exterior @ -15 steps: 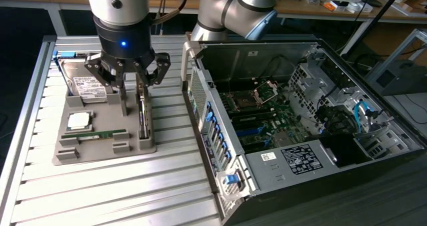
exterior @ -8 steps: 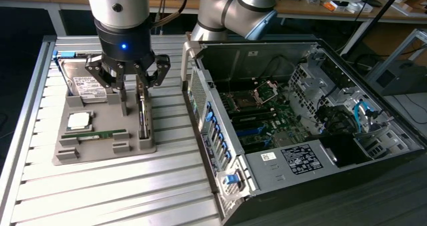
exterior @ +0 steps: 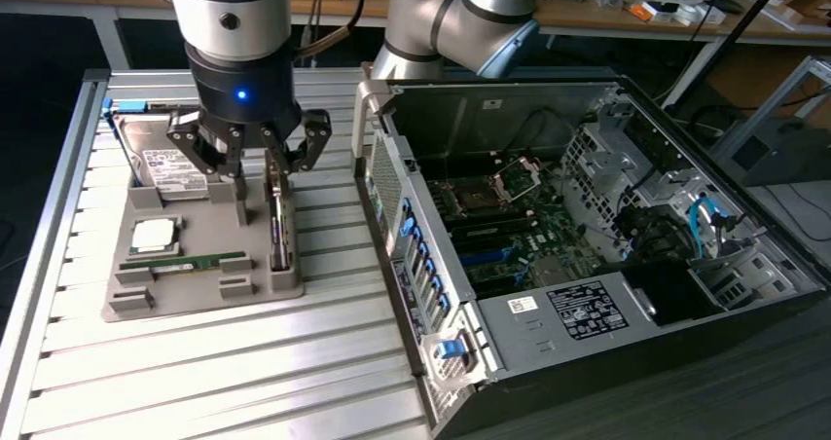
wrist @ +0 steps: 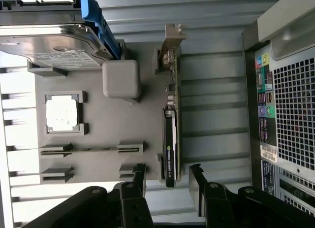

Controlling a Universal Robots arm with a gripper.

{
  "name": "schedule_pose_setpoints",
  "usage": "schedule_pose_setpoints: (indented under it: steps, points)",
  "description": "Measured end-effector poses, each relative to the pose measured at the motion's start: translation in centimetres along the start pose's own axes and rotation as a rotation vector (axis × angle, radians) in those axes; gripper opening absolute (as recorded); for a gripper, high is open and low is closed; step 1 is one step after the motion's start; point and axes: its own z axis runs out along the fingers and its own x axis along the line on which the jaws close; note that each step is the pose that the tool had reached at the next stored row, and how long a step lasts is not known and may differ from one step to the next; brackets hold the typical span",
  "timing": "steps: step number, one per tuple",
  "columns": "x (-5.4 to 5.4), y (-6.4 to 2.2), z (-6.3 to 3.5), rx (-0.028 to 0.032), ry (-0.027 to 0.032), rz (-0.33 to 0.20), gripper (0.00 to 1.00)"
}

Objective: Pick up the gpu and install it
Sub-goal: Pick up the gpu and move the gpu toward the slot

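The gpu (exterior: 278, 221) is a thin dark card standing on edge in a slot along the side of the grey holder (exterior: 195, 299) that faces the computer case. In the wrist view the gpu (wrist: 170, 139) runs lengthwise away from me, with its pale metal bracket at the far end. My gripper (exterior: 256, 163) hangs open just above the card's far end in the exterior view. In the wrist view my gripper (wrist: 167, 170) has one black finger on each side of the card's near end, with gaps on both sides. It holds nothing.
The holder also carries a silver hard drive (exterior: 169, 167), a square processor (exterior: 154, 234) and a green memory stick (exterior: 182, 262). The open computer case (exterior: 585, 245) lies at the exterior view's right, its motherboard exposed. All of it rests on a slatted metal table (exterior: 195, 382).
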Motion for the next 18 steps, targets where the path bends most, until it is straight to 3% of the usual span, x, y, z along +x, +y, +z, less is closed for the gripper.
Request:
schedule_pose_setpoints:
  steps: [18]
  points:
    - [0.02, -0.04, 0.92, 0.0, 0.0, 0.0, 0.48]
